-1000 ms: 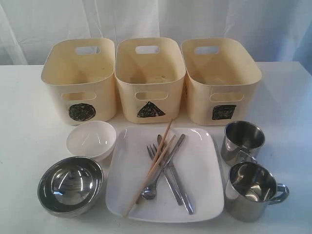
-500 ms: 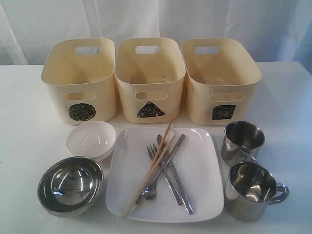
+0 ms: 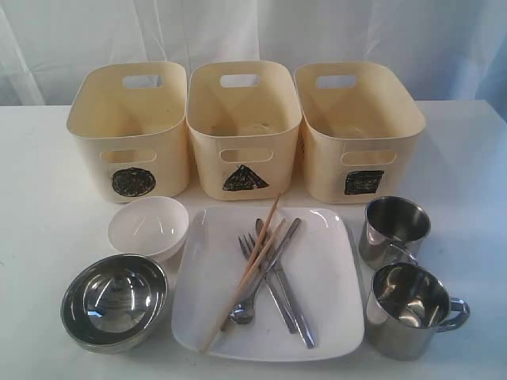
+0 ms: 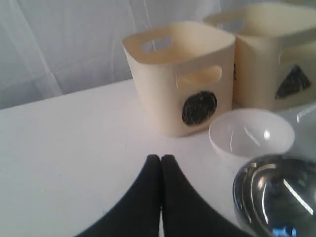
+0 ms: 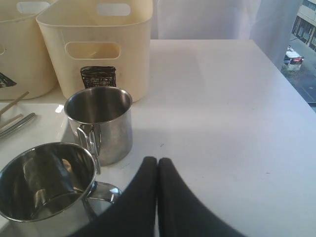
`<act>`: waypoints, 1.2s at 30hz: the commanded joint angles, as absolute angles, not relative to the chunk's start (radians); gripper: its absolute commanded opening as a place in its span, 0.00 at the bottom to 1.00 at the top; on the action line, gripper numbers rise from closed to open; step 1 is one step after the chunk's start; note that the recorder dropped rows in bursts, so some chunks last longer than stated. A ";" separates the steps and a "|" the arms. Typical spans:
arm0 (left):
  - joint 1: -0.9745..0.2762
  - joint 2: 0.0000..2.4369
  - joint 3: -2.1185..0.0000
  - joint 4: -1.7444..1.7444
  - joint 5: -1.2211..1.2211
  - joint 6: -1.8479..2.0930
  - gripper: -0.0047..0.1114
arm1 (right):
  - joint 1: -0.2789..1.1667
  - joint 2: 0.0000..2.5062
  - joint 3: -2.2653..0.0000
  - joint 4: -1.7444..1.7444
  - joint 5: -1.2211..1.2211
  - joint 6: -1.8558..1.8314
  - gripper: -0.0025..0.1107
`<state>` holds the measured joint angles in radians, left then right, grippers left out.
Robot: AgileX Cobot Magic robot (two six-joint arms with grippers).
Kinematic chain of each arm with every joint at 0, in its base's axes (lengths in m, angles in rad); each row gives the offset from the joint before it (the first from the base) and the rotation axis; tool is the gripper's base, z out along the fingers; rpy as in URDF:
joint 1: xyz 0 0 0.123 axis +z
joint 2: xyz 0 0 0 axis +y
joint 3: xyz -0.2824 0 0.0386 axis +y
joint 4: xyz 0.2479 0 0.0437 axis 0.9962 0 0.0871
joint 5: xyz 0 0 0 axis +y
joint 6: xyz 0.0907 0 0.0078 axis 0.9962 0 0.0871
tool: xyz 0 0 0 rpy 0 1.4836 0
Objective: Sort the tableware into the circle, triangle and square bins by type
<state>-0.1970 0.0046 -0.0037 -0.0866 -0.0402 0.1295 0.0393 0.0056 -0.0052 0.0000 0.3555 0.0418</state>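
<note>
Mug (image 3: 412, 310) at near right looks stiff, slippery steel; probably grip its rim. Both jaws pressed together, empty.

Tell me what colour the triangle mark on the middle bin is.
Black, on the cream middle bin; the triangle mark shows best in the exterior view.
</note>
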 commanded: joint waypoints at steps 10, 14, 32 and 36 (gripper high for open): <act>-0.201 0.000 0.000 -0.104 -0.339 -0.533 0.04 | 0.040 0.000 0.000 0.000 0.342 0.038 0.02; -0.201 0.000 0.000 -0.104 -0.277 -0.636 0.04 | 0.040 0.000 0.000 0.000 0.342 0.038 0.02; -0.201 0.501 -0.478 -0.095 0.246 -0.213 0.04 | 0.040 0.000 0.000 0.000 0.342 0.038 0.02; -0.201 0.653 -0.587 -0.099 0.372 -0.148 0.04 | 0.040 0.000 0.000 0.000 0.342 0.038 0.02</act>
<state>-0.1970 0.5628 -0.5182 -0.0896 0.2759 -0.1993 0.0393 0.0056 -0.0052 0.0000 0.3555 0.0418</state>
